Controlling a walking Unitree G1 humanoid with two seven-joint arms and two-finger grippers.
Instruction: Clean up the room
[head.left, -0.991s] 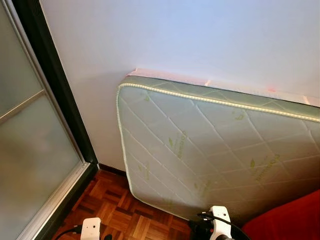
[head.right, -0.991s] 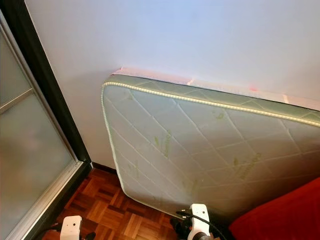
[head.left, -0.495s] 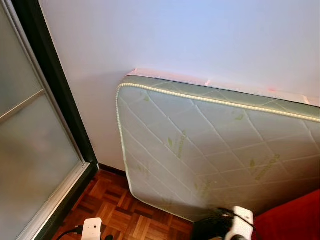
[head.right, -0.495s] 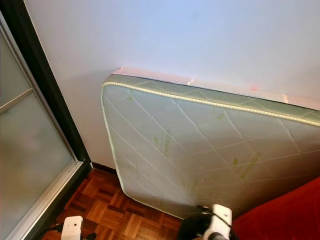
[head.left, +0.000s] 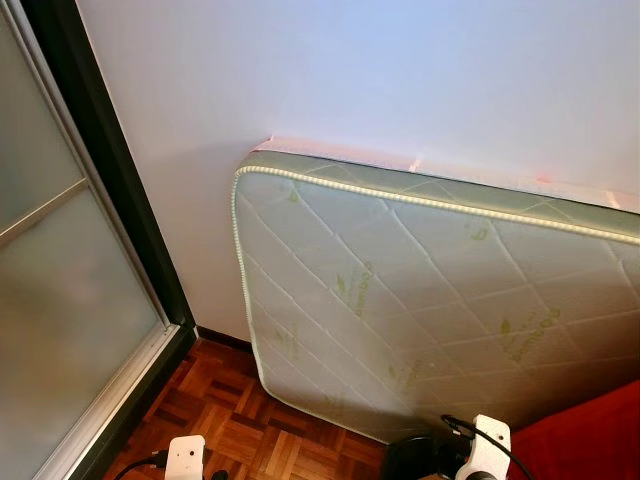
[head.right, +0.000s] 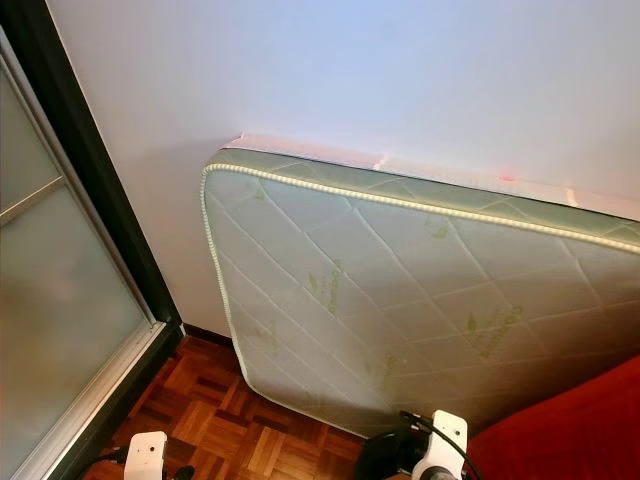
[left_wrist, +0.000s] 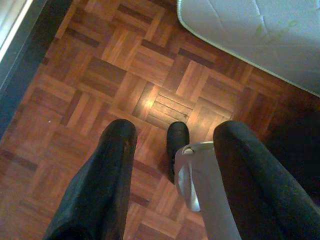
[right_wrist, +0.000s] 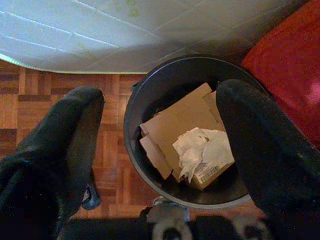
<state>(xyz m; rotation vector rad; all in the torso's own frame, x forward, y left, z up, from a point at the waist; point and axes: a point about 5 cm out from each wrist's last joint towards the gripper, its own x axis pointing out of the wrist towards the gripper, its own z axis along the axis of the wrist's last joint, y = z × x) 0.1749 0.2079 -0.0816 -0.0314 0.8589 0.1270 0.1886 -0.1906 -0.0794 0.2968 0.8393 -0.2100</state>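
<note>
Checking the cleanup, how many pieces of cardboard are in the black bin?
2 visible: a large cardboard sheet across the bin, and a smaller cardboard piece beside it, under crumpled white paper. More may be hidden beneath.

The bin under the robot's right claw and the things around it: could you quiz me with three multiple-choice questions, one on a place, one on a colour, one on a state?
1. Where does the mattress stand?
A. flat on the floor
B. on edge against the wall
C. on the red furniture

2. What colour is the bin?
A. black
B. white
C. red

3. How is the right claw over the bin?
A. shut on cardboard
B. open, holding nothing
C. shut on paper

Answers:
1. B, it stands on its edge and leans on the white wall.
2. A, its rim and wall are black.
3. B, its fingers spread apart above the bin, while the cardboard and crumpled paper lie inside.
</note>
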